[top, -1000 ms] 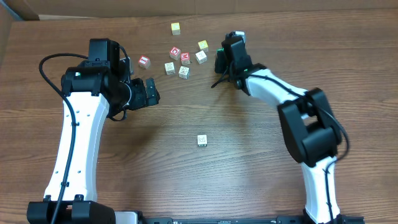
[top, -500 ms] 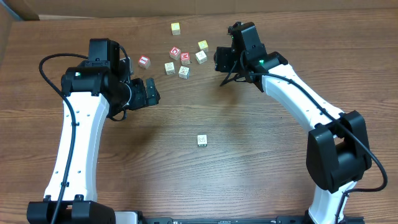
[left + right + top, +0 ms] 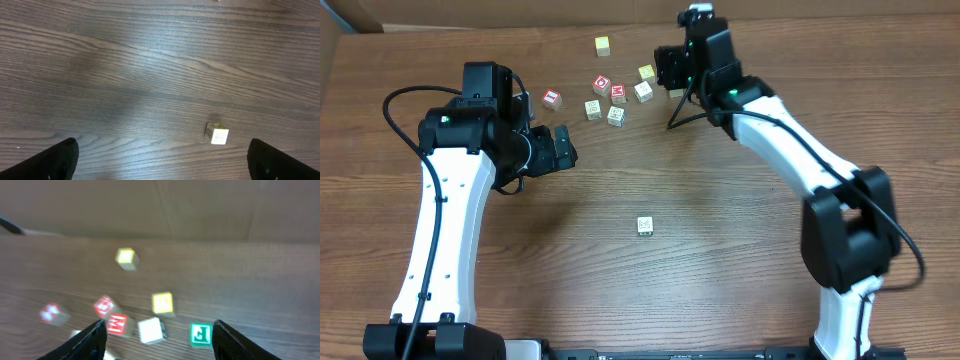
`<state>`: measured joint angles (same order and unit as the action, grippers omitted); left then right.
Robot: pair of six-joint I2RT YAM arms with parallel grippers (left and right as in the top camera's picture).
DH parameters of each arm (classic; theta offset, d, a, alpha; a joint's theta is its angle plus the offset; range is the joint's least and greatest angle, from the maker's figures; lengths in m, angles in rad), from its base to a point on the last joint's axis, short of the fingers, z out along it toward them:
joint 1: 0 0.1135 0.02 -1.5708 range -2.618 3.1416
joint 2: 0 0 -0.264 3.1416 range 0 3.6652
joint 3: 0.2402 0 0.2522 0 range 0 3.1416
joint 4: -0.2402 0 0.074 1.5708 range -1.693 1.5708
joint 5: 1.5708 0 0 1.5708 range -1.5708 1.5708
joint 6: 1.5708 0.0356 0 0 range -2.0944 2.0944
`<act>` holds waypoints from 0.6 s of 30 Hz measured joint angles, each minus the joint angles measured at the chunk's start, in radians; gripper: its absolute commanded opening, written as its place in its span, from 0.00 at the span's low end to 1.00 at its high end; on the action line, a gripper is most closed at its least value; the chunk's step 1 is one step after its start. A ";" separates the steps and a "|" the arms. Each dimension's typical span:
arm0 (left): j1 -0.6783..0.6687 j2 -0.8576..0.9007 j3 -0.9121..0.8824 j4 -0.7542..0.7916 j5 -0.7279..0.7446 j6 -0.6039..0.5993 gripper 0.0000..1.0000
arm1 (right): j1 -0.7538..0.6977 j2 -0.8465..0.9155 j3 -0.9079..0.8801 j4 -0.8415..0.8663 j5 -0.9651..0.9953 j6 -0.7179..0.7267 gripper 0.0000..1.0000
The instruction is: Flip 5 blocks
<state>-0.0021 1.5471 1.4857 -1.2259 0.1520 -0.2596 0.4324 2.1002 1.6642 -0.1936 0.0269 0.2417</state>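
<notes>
Blocks (image 3: 615,115): clustered at the far side of the bench (image 3: 720,250); one pale cube (image 3: 645,225) lies alone mid-bench.
Progress: the number already flipped cannot be told; flips likely remain.
Right pincer (image 3: 663,72): spread, empty, just beside the cluster.
Left pincer (image 3: 565,147): spread wide, empty.

Soft, even light comes from above; the table (image 3: 150,50) carries a pale sheen in the left wrist view, with smudgy shadows below it. The right wrist view is smeared by motion blur, its blocks (image 3: 162,302) soft-edged. Overhead is crisp except for the blurred right arm.
</notes>
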 measured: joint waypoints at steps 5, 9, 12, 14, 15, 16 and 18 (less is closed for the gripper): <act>0.000 0.000 0.000 0.000 0.000 0.000 1.00 | 0.000 0.160 0.000 0.047 0.046 -0.006 0.68; 0.000 0.000 0.000 0.000 0.000 0.000 1.00 | 0.000 0.239 0.000 0.085 0.066 -0.007 0.68; 0.000 0.000 0.000 0.000 0.000 0.000 1.00 | 0.000 0.254 0.000 0.102 0.071 -0.013 0.58; 0.000 0.000 0.000 0.000 0.000 0.000 1.00 | 0.000 0.254 0.000 0.113 0.076 -0.010 0.49; 0.000 0.000 0.000 0.000 0.000 0.000 1.00 | 0.000 0.254 0.000 0.116 0.077 -0.014 0.46; 0.000 0.000 0.000 0.000 0.000 0.000 1.00 | 0.000 0.254 0.000 0.114 0.078 -0.014 0.42; 0.000 0.000 0.000 0.000 0.000 0.000 1.00 | 0.000 0.254 0.000 0.110 0.080 -0.012 0.40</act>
<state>-0.0021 1.5471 1.4857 -1.2255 0.1520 -0.2596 0.4324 2.3543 1.6642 -0.0834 0.1074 0.2298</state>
